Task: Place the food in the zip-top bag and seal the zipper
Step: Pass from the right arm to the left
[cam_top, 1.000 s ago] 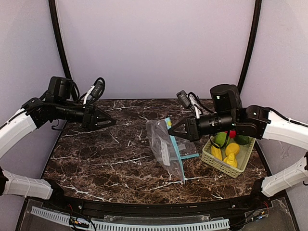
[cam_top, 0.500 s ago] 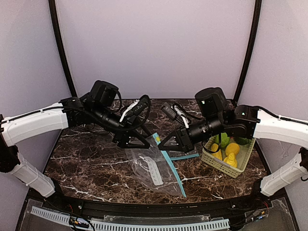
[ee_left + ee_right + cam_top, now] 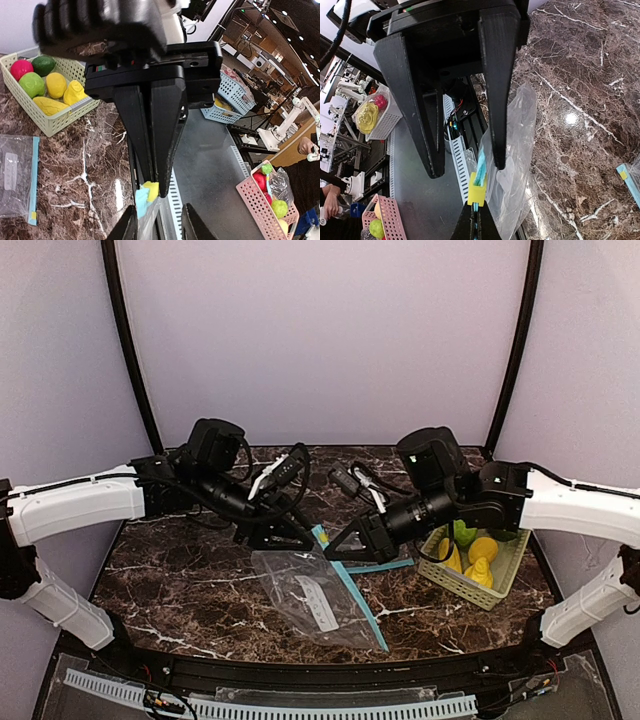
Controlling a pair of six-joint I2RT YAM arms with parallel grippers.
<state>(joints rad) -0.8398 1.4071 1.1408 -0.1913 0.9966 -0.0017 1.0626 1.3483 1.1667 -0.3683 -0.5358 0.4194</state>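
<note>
The clear zip-top bag (image 3: 320, 595) hangs low over the marble table, its blue zipper strip (image 3: 350, 590) running down to the right. My right gripper (image 3: 476, 209) is shut on that strip just behind the yellow slider (image 3: 476, 189). My left gripper (image 3: 159, 214) meets it nose to nose, jaws still apart, with the bag's top corner (image 3: 142, 200) between them near the left finger. The food sits in the pale green basket (image 3: 452, 580) at the right: a red ball (image 3: 20, 69), a light green ball (image 3: 31, 84), a dark green piece (image 3: 43, 64) and yellow pieces (image 3: 56, 85).
A second clear bag (image 3: 14, 172) with a blue strip (image 3: 385, 565) lies flat on the table beside the basket. The table's front edge with a slotted white cable duct (image 3: 300, 705) runs just below the hanging bag.
My left arm has swung in from the far left to the bag's top, and its jaws have narrowed. The right gripper has carried the bag left and forward.
</note>
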